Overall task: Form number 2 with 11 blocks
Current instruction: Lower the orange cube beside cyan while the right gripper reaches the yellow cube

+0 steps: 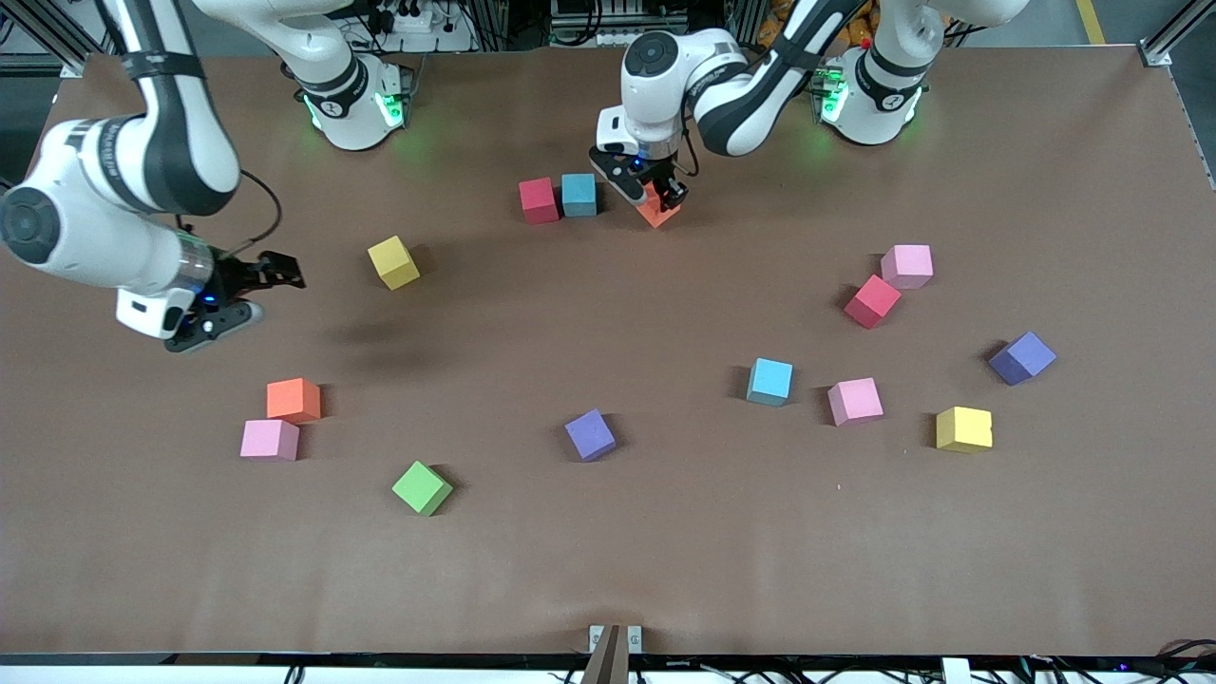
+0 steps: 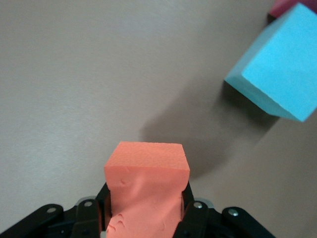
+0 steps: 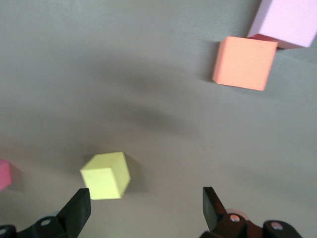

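Note:
My left gripper point(image 1: 662, 197) is shut on an orange block point(image 1: 658, 213) and holds it low over the table beside a light blue block point(image 1: 579, 194) and a red block point(image 1: 539, 199) that touch. In the left wrist view the orange block point(image 2: 147, 176) sits squeezed between the fingers, with the light blue block point(image 2: 280, 74) close by. My right gripper point(image 1: 283, 271) hangs open and empty over the table toward the right arm's end. The right wrist view shows a yellow block point(image 3: 105, 175) just off the right gripper point(image 3: 146, 208).
Loose blocks lie scattered: yellow point(image 1: 393, 262), orange point(image 1: 294, 400), pink point(image 1: 270, 440), green point(image 1: 422, 487), light blue point(image 1: 769, 381), pink point(image 1: 855, 400), yellow point(image 1: 963, 428), red point(image 1: 872, 301), pink point(image 1: 907, 266). Two purple cubes point(image 1: 590, 435) point(image 1: 1022, 358) lie among them.

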Motion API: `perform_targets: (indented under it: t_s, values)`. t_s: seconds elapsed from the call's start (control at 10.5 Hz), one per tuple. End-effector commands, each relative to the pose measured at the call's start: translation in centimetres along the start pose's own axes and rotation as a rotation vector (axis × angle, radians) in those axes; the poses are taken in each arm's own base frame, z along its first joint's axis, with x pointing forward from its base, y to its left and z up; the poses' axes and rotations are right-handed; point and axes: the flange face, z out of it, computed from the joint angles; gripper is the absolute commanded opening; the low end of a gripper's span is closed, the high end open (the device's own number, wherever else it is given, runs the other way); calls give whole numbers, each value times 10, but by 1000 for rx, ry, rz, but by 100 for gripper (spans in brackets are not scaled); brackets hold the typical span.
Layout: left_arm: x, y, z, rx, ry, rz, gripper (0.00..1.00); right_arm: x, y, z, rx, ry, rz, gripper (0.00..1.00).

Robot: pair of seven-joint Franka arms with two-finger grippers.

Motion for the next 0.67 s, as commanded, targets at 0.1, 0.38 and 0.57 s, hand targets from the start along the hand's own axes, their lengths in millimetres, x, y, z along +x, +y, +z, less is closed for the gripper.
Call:
perform_targets:
  t_s: [0.1,0.38,0.57]
  values:
    - [1,30,4,39,20,135,0,6,-22,-2,16,-22,150,100]
    - [3,42,11,38,21,202,0,10,-18,-3,2,-23,213,100]
    - [6,45,10,28,22,239,0,9,-13,-3,12,-18,233,100]
